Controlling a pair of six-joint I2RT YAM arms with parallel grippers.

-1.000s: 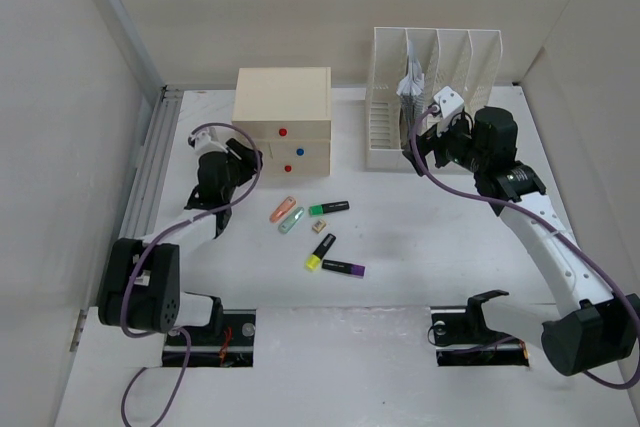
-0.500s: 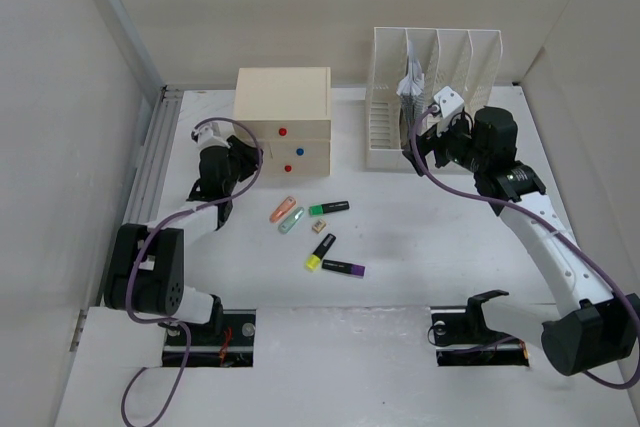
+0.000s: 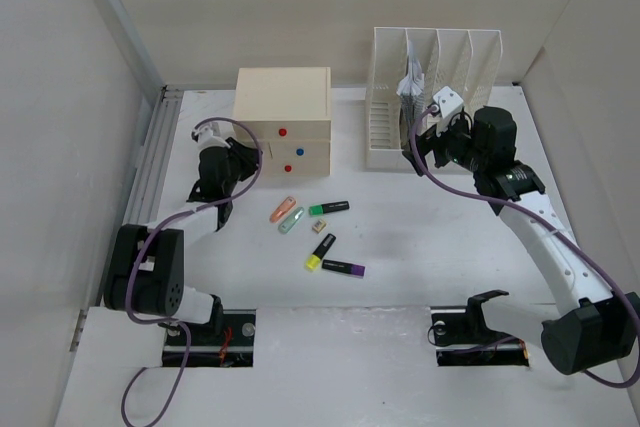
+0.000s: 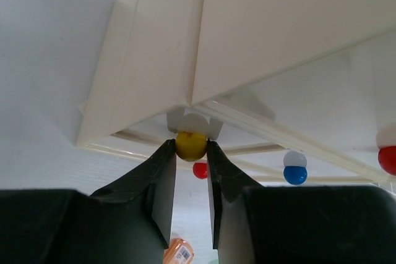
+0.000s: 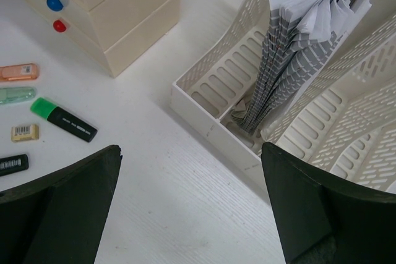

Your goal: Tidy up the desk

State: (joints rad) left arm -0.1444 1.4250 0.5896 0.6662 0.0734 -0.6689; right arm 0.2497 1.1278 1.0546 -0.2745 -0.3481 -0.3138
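The white desk (image 3: 420,237) holds a cream drawer box (image 3: 283,112) and several highlighters in front of it: orange (image 3: 283,209), mint (image 3: 291,220), green (image 3: 329,208), yellow (image 3: 320,252) and purple (image 3: 343,268). My left gripper (image 3: 243,155) is at the box's left front and is shut on a yellow drawer knob (image 4: 191,145). Red (image 4: 200,170) and blue (image 4: 295,175) knobs show beyond it. My right gripper (image 3: 425,142) is open and empty, above the desk in front of the white file rack (image 3: 435,97). In the right wrist view it (image 5: 190,148) hovers over bare desk.
The rack holds a sheaf of papers (image 5: 297,47). A small tan block (image 3: 321,227) lies among the highlighters. A grey rail (image 3: 150,162) runs along the left edge. Two dark cutouts (image 3: 210,337) (image 3: 480,337) hold the arm bases. Walls enclose the desk on three sides.
My left gripper has moved a little right, up to the front of the drawer box. The right arm and the highlighters have not moved.
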